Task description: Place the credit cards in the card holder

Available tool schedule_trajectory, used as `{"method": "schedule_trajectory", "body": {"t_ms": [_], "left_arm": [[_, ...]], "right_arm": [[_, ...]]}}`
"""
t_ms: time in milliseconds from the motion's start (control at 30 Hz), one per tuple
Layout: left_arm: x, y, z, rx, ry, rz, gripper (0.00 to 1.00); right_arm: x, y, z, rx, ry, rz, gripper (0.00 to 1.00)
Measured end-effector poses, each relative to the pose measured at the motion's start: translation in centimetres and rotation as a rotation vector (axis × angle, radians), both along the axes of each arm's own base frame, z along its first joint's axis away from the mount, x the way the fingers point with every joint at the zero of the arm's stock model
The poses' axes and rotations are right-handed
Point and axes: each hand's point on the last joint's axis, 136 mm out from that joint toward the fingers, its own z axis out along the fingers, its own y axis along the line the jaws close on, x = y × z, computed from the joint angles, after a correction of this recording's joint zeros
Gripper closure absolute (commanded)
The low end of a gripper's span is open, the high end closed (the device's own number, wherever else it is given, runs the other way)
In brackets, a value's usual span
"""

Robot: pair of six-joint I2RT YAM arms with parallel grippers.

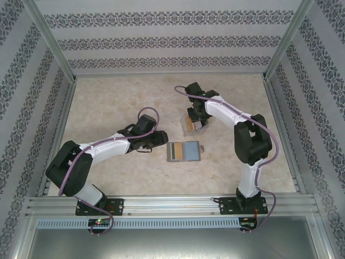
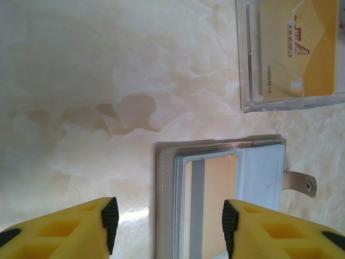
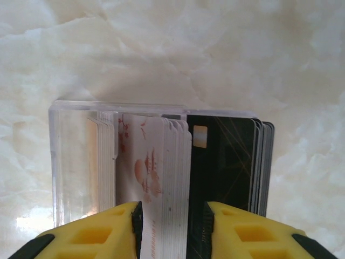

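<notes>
Your left claw (image 2: 170, 216) stands spread wide and grips nothing, with pale marbled tabletop (image 2: 81, 81) showing beside its black pads (image 2: 110, 216). Directly beneath and just ahead of it lies the card holder (image 2: 215, 197), opened flat like a book. One grey stitched edge falls inside the gap between the fingers, and the other finger overlaps the holder's middle. A small snap strap (image 2: 299, 183) sticks out from the holder's edge, on the outer side of that finger. Farther ahead, on that same side, sits a clear plastic box (image 2: 245, 65) with credit cards (image 2: 307, 48) in it — the gold-orange one faces you through the wall.

Your right claw (image 3: 172, 213) sits at that box, its fingers parted above the cards, with nothing held from pad to pad yet. A white card with red print (image 3: 151, 162) stands below one finger, and a black card with a gold chip (image 3: 221, 162) fans out beyond the other finger. More card edges stand packed on either side — past the box's far wall there is bare tabletop.
</notes>
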Motion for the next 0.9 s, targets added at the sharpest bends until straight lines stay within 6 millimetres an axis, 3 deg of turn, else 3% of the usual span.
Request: {"method": "schedule_trajectory", "body": {"t_ms": [300, 900], "left_arm": [[0.0, 0.0, 0.0, -0.001, 0.000, 0.000, 0.44], [0.0, 0.0, 0.0, -0.001, 0.000, 0.000, 0.44]], "right_arm": [[0.0, -0.4, -1.3, -0.105, 0.004, 0.012, 0.65], [0.7, -1.2, -0.9, -0.230, -0.050, 0.018, 0.66]]}}
